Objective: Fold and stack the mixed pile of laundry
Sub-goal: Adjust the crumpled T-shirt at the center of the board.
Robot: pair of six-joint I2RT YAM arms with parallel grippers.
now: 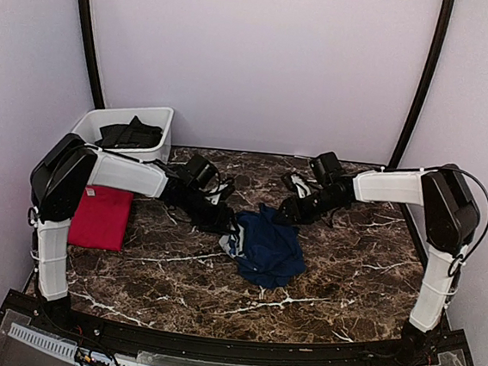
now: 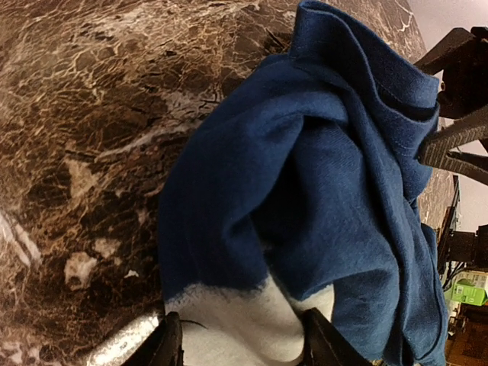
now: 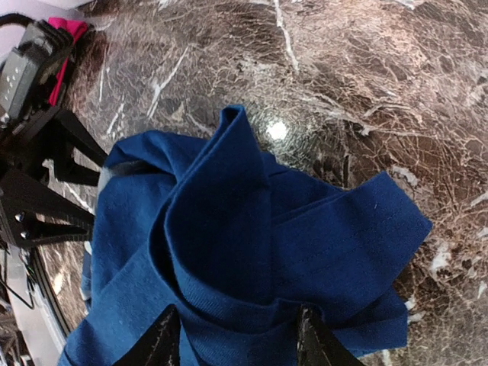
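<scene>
The navy blue T-shirt (image 1: 265, 247) lies crumpled in the middle of the marble table, with one gripper at each of its far corners. My left gripper (image 1: 225, 222) is at its left edge. Its fingers straddle a pale patch of the cloth (image 2: 236, 328), apart and open around it. My right gripper (image 1: 290, 211) is at the shirt's upper right and is open too. A raised blue fold (image 3: 229, 229) sits between its fingers (image 3: 164, 339). The red T-shirt (image 1: 101, 217) lies folded flat at the table's left. A dark garment (image 1: 130, 133) fills the bin.
The white plastic bin (image 1: 159, 119) stands at the back left corner, just behind the left arm. Bare marble (image 1: 365, 272) spreads to the right of the shirt and in front of it. The two grippers are close together over the shirt.
</scene>
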